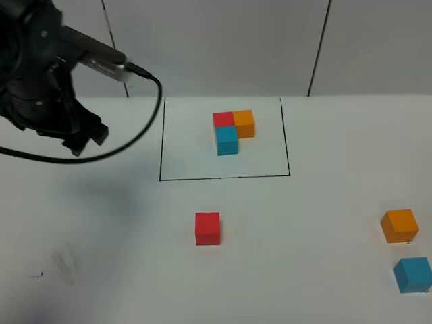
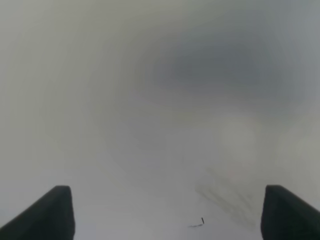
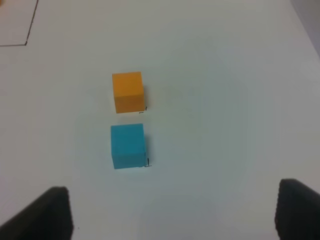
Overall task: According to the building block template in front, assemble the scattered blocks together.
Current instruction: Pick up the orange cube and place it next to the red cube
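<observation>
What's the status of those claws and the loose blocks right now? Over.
Left gripper open, empty. Right gripper open, empty, orange block and blue block ahead of it. Red block alone, outside the template frame; none joined yet. Nothing seen blocking.

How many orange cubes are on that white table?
2. The framed orange cube sits inside the black frame, touching a red cube; the loose orange cube lies far right, beside a blue cube. None seems hidden.

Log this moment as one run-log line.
left gripper: open, empty | right gripper: open, empty | red cube, orange cube, blue cube: apart, away from template | assembly: not started
</observation>
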`<state>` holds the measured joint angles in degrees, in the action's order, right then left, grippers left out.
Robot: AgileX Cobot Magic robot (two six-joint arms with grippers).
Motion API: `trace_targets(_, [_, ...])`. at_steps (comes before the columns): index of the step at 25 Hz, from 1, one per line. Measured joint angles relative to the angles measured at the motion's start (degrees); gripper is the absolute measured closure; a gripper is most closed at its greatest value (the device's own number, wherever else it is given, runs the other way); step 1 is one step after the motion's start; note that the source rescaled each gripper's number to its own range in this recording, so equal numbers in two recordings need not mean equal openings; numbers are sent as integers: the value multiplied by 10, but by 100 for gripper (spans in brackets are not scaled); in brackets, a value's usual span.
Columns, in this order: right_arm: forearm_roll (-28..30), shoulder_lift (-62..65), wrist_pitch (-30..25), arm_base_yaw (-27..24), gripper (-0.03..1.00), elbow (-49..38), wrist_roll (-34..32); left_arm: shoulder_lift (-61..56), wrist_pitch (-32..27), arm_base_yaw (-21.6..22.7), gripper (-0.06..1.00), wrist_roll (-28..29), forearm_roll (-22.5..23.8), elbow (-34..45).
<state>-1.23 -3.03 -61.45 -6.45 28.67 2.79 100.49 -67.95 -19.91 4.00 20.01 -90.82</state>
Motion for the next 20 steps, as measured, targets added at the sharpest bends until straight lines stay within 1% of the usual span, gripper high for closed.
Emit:
trace_targets(3, [0, 0, 0, 0, 29, 0, 0, -29, 0, 35, 8, 8, -3, 0])
trace_targets(5, [0, 0, 0, 0, 29, 0, 0, -51, -1, 57, 5, 9, -12, 0])
trace_targets(10, [0, 0, 0, 0, 29, 0, 0, -122, -2, 93, -4, 9, -27, 0])
trace_targets(14, [0, 0, 0, 0, 29, 0, 0, -186, -1, 101, -5, 9, -33, 0])
trace_targets(20, [0, 0, 0, 0, 29, 0, 0, -297, -1, 101, -5, 9, -68, 11])
